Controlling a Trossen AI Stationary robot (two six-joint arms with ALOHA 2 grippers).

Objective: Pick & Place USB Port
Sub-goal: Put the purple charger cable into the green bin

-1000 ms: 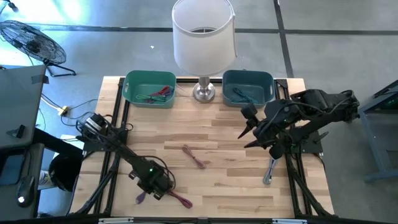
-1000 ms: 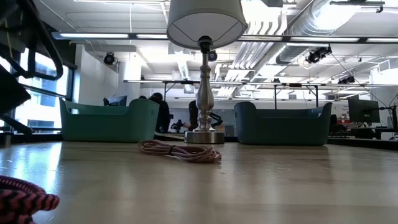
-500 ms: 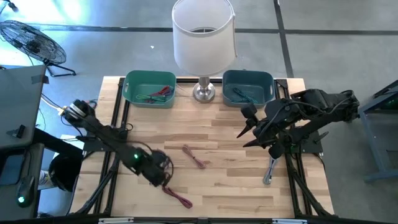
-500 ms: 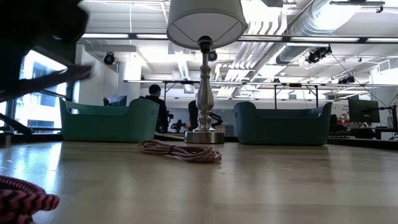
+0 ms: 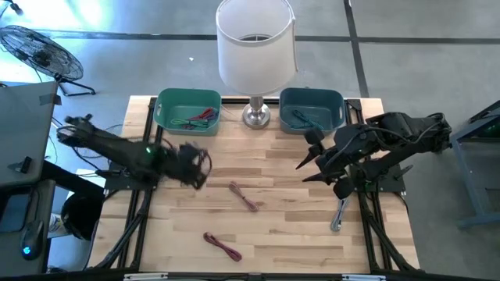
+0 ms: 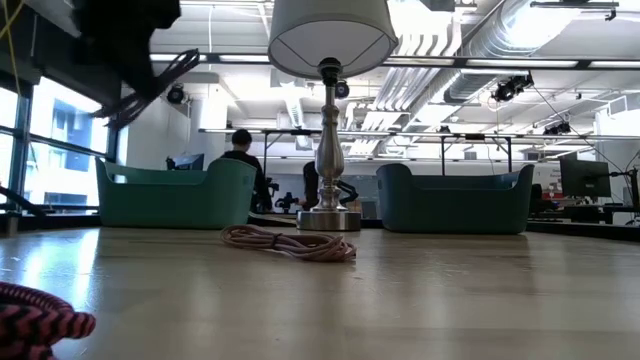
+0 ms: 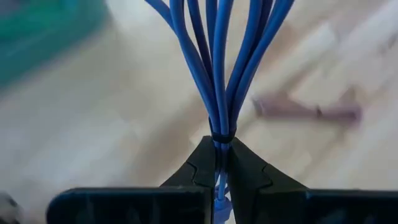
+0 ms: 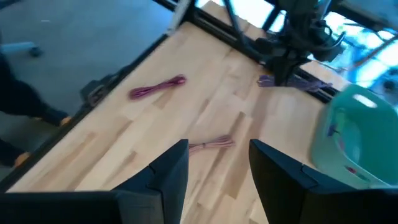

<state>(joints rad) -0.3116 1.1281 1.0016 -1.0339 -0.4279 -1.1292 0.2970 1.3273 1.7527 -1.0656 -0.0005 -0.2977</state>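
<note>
My left gripper (image 7: 219,155) is shut on a bundled blue cable (image 7: 214,68), whose strands are bound by a thin black tie. In the high view this gripper (image 5: 192,166) hovers above the table's left half, near the green bin (image 5: 188,125). My right gripper (image 8: 217,165) is open and waits above the table's right side (image 5: 306,164). A pink cable (image 5: 244,196) lies flat at the table's middle. A red cable (image 5: 221,245) lies flat near the near edge. My left gripper pinches the blue cable between its two fingers at the bound neck just below the black tie (image 7: 222,138). The strands fan out beyond the fingertips, along the fingers' direction. The bundle is lifted clear of the table.
A dark teal bin (image 5: 312,110) with cables stands at the far right, and a lamp (image 5: 255,47) stands between the bins. A bundled grey cable lies by the right arm's base. In the low view the pink cable (image 6: 290,243) lies before the lamp base.
My left gripper has risen from the table's near-left part and travelled toward the far edge and the green bin, shut on the blue cable and carrying it clear of the table. The red cable has stayed near the near edge.
</note>
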